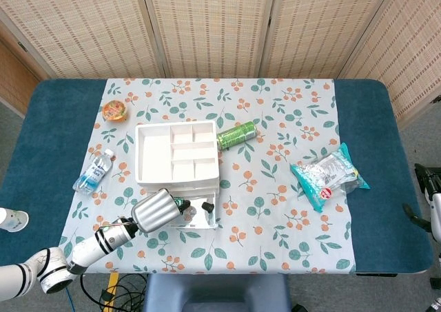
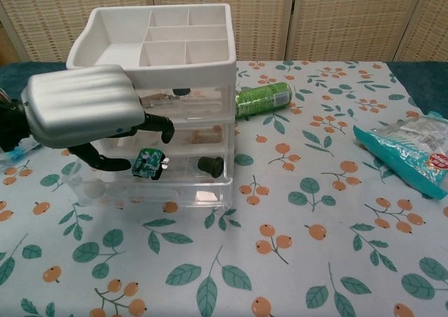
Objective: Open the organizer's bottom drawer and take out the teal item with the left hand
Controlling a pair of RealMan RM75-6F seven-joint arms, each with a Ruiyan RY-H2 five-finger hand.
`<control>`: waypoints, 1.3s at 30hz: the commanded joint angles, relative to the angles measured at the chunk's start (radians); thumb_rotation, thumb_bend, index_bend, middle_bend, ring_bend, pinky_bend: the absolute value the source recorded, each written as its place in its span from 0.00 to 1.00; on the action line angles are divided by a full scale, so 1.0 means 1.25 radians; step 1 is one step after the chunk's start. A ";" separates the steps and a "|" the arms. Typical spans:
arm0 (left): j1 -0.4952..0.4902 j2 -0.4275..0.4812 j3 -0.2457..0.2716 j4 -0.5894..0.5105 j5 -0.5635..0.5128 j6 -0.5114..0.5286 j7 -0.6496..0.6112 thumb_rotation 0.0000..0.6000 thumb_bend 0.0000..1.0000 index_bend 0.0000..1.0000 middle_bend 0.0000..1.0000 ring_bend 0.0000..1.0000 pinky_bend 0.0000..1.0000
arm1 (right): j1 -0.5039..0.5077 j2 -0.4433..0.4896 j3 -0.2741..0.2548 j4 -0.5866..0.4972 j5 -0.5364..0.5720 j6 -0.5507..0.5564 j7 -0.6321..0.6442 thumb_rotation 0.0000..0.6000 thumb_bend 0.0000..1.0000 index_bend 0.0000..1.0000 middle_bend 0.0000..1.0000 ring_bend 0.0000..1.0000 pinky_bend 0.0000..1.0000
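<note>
Here, left hand (image 2: 80, 114) just in front of organizer (image 2: 178, 65), dark fingers (image 2: 157, 124) curled over the pulled-out bottom drawer (image 2: 175, 187), teal item (image 2: 145, 163) lying by fingertips on drawer floor, dark knob-like piece (image 2: 210, 166) to hand's right in same drawer; right hand at right edge of view.

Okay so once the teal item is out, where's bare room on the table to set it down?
Open cloth lies between the organizer and the snack bag, and along the near edge. It is crowded left of the organizer: left hand, water bottle.
</note>
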 commanded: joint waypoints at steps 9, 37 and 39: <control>0.009 -0.014 0.005 0.056 0.042 0.024 0.014 1.00 0.24 0.34 0.95 0.99 1.00 | 0.001 0.001 0.002 0.002 0.000 0.000 -0.001 1.00 0.24 0.12 0.27 0.29 0.25; -0.013 -0.046 0.015 0.139 0.090 0.005 -0.017 1.00 0.24 0.32 0.95 0.98 1.00 | 0.005 0.023 0.009 -0.025 0.003 0.000 -0.013 1.00 0.21 0.12 0.28 0.29 0.25; -0.016 -0.049 0.015 0.142 0.090 0.001 -0.020 1.00 0.24 0.32 0.95 0.98 1.00 | 0.005 0.022 0.009 -0.025 0.004 -0.001 -0.013 1.00 0.21 0.12 0.28 0.29 0.25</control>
